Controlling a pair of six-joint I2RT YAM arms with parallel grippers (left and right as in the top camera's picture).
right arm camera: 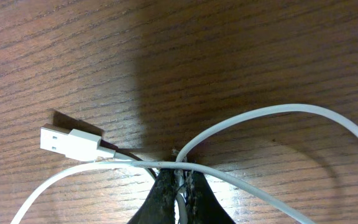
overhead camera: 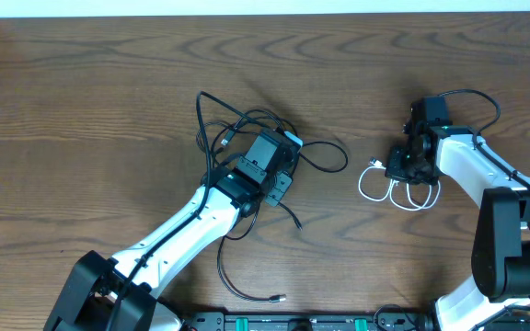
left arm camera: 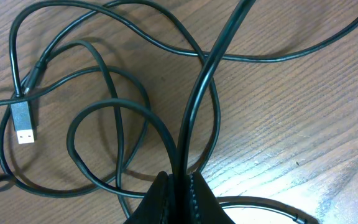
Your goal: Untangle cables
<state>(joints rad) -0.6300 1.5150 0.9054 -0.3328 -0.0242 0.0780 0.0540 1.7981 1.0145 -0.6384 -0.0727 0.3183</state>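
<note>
On grained wood [overhead camera: 81, 110], looped black cables [left arm camera: 196, 96], thin white cable [right arm camera: 291, 107]

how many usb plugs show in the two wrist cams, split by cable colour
black-cable plug: 1
white-cable plug: 1
total: 2
</note>
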